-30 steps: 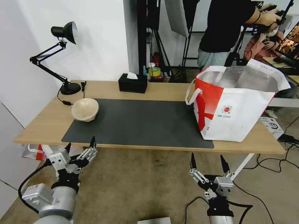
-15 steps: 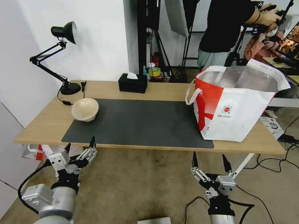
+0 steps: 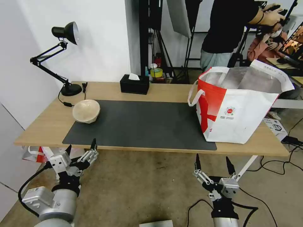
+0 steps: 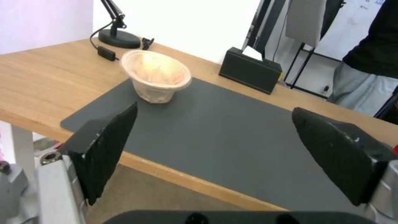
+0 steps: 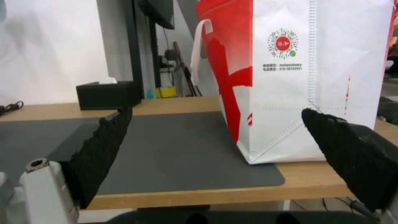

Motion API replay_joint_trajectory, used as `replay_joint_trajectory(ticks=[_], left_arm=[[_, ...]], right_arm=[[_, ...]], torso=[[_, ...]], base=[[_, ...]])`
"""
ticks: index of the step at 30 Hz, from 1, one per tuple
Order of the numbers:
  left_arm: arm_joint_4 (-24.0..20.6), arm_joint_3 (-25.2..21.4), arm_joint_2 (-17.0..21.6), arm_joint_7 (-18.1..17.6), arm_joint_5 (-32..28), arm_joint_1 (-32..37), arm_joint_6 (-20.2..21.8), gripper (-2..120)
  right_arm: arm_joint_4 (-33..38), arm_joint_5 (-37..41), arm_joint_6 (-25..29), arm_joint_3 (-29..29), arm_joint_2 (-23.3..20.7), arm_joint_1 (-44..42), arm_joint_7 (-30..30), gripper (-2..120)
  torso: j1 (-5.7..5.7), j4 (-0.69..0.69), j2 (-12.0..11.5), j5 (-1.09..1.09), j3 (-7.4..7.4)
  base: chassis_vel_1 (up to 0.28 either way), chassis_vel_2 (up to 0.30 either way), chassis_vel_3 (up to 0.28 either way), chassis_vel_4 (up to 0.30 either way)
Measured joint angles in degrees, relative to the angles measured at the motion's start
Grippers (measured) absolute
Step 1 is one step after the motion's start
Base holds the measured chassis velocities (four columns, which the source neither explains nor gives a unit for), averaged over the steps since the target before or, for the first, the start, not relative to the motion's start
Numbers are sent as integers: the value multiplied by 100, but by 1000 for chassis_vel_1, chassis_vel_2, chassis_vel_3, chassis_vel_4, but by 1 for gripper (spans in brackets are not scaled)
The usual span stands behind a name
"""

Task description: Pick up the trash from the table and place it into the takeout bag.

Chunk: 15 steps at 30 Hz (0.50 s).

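Note:
A beige pulp bowl (image 3: 86,110) (image 4: 156,75), the trash, stands upright at the left end of the dark mat on the table (image 3: 47,126). The white-and-red takeout bag (image 3: 236,104) (image 5: 298,77) stands open at the right end, foil lining showing. Both arms are held in front of the table's front edge. My left gripper (image 3: 81,145) (image 4: 215,149) is open and empty, in front of the bowl. My right gripper (image 3: 212,161) (image 5: 219,149) is open and empty, in front of the bag.
A black tissue box (image 3: 134,84) sits at the table's back edge and a black desk lamp (image 3: 64,56) at the back left corner. Cables (image 3: 284,157) run on the floor at right. A person stands behind the bag among tripods.
My right gripper moved a little to the right over the past second. The left arm, bowl and bag have not moved.

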Motion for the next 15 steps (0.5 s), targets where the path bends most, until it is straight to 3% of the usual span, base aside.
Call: replay_joint_trajectory(ticks=[12, 15], left_arm=[[0, -80, 43, 19, -121, -53, 39, 100], [0, -186, 190, -93, -810, -135, 202, 100]], right_arm=[[0, -3, 0, 0, 0, 0, 0, 100], [0, -4, 0, 0, 0, 0, 0, 100]], torso=[[0, 0, 0, 0, 0], [0, 0, 0, 0, 0]], base=[[0, 0, 0, 0], [0, 0, 0, 0]])
